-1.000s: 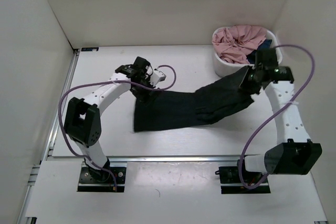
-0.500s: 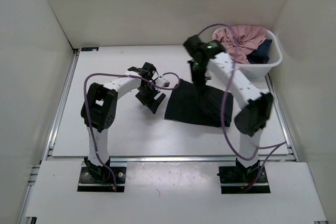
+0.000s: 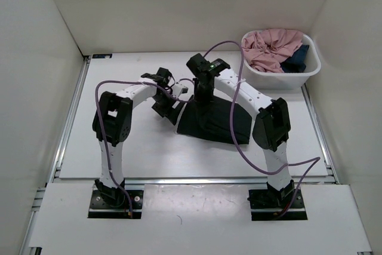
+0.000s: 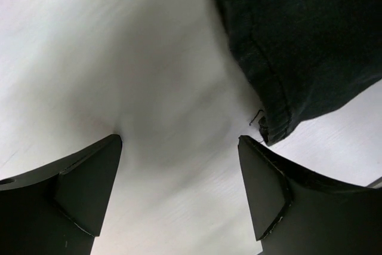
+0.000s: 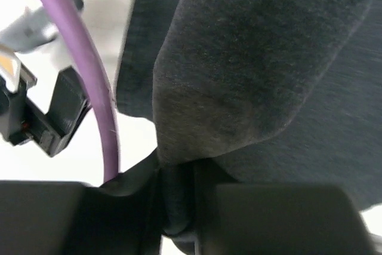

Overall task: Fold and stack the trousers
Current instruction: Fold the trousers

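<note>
Trousers (image 3: pixel 209 123) lie folded; right jaws pinch a fold, left jaws gape wide just beside the hem.

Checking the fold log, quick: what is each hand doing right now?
Left hand: open, holding nothing.
Right hand: closed on a fold of the trousers.

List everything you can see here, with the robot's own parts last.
trousers: 1, black, folded, mid-table
tub: 1, white, far right corner
pink garment: 1, pink, in the tub
blue garment: 1, dark blue, in the tub, right of the pink one
table: 1, white, under everything
cables: 2, purple, one per arm
arms: 2, white and black, bases at near edge
left gripper: 1, black, open over table beside the trousers' edge
right gripper: 1, black, shut on a trousers fold
</note>
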Controlling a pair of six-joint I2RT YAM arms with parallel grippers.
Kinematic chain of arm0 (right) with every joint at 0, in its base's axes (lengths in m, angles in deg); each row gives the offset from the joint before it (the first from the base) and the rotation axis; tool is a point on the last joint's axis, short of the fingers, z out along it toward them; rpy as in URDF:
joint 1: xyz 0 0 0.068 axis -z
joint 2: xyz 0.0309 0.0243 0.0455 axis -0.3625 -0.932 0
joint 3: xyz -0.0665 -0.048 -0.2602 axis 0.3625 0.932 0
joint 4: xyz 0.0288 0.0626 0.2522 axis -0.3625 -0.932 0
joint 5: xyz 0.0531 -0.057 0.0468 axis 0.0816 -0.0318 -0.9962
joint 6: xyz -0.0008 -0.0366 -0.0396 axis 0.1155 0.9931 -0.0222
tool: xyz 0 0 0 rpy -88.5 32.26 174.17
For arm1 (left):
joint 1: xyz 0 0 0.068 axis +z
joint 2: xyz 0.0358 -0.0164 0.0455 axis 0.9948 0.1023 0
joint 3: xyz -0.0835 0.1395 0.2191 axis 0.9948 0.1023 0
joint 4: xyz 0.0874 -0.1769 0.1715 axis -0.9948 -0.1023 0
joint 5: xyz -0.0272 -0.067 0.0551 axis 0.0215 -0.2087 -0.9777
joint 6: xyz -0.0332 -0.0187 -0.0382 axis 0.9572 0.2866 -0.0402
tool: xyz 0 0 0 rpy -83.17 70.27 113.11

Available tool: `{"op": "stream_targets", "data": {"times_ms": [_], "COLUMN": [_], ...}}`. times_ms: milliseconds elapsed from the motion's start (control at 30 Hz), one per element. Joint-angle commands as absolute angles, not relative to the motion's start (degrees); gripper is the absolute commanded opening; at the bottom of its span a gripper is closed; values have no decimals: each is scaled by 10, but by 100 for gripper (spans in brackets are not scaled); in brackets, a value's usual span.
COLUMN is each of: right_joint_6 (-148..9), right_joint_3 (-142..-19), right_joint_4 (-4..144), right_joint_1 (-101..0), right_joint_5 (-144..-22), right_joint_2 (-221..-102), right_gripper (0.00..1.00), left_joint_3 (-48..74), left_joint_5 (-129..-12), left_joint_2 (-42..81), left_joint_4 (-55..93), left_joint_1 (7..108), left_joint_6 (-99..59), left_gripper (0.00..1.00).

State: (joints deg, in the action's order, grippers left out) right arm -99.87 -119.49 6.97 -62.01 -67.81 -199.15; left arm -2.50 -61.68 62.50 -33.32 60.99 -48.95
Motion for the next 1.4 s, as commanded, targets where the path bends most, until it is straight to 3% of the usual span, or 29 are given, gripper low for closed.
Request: {"op": "stream_targets", "data": {"times_ms": [0, 33, 67, 167, 367, 467, 567, 600, 700, 767, 967, 1367], "right_joint_6": [-1040, -1040, -1035, -1018, -982, -986, -1046, -1065, -1115, -1116, -1049, -956], "right_joint_3": [-1178, -1178, -1185, -1165, -1141, -1087, -974, -900, -784, -699, -655, -799], "right_joint_4": [199, 199, 204, 248, 263, 269, 254, 254, 291, 324, 378, 400], "right_joint_1": [-649, -649, -649, -649, -649, -635, -581, -564, -498, -477, -437, -413], "right_joint_5": [-758, -766, -774, -796, -796, -737, -682, -682, -673, -697, -711, -797], "right_joint_2": [-1986, -1986, -1986, -1978, -1926, -1856, -1789, -1772, -1713, -1694, -1731, -1879], "right_gripper": [29, 35, 49, 68, 72, 69, 50, 35, 20, 18, 15, 14], "left_joint_3": [0, 7, 14, 21, 16, -31, -84, -93, -123, -123, -41, 58], "left_joint_5": [-617, -617, -617, -604, -619, -619, -599, -582, -527, -527, -591, -697], "left_joint_2": [609, 601, 581, 537, 488, 482, 482, 489, 522, 544, 577, 523], "left_joint_4": [-324, -329, -330, -330, -337, -357, -372, -372, -372, -372, -320, -279], "left_joint_1": [655, 682, 698, 758, 788, 748, 684, 672, 628, 601, 575, 607], "left_joint_6": [-476, -468, -468, -463, -474, -500, -514, -514, -501, -496, -482, -470], "left_gripper": [91, 91, 91, 91, 91, 91, 91, 91, 91, 91, 89, 89]}}
